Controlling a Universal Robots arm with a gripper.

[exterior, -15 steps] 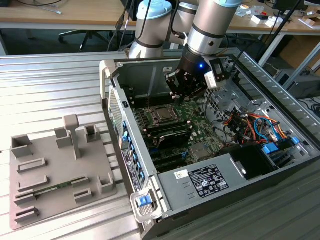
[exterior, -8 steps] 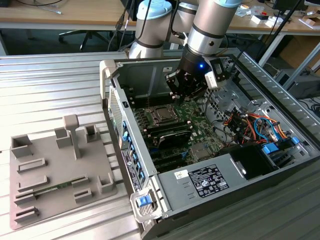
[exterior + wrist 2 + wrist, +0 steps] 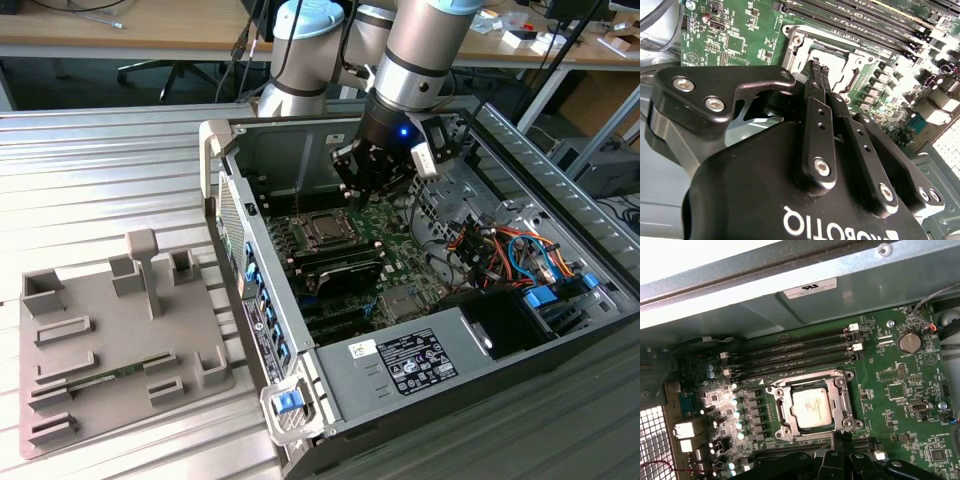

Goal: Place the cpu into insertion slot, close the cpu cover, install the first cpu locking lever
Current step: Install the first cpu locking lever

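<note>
The cpu (image 3: pixel 811 407) lies silvery face up inside the insertion slot (image 3: pixel 778 416) on the green motherboard. The cpu cover (image 3: pixel 832 390), a metal frame, lies flat around the chip. In the exterior view the same socket (image 3: pixel 322 228) sits mid-board, and my gripper (image 3: pixel 362 198) hovers just above the board a little to its right. In the second wrist view my gripper (image 3: pixel 816 65) has both black fingers (image 3: pixel 818 125) pressed together with nothing between them, the tips just short of the socket frame (image 3: pixel 837 52). The gripper's tips (image 3: pixel 832 456) stand beside the socket's edge.
The open computer case (image 3: pixel 300 350) has tall metal walls around the board. Memory slots (image 3: pixel 795 352) run beside the socket. Cables (image 3: pixel 500 250) and a power supply (image 3: pixel 400 365) fill the exterior view's right. A grey fixture plate (image 3: pixel 100 340) lies on the table at the left.
</note>
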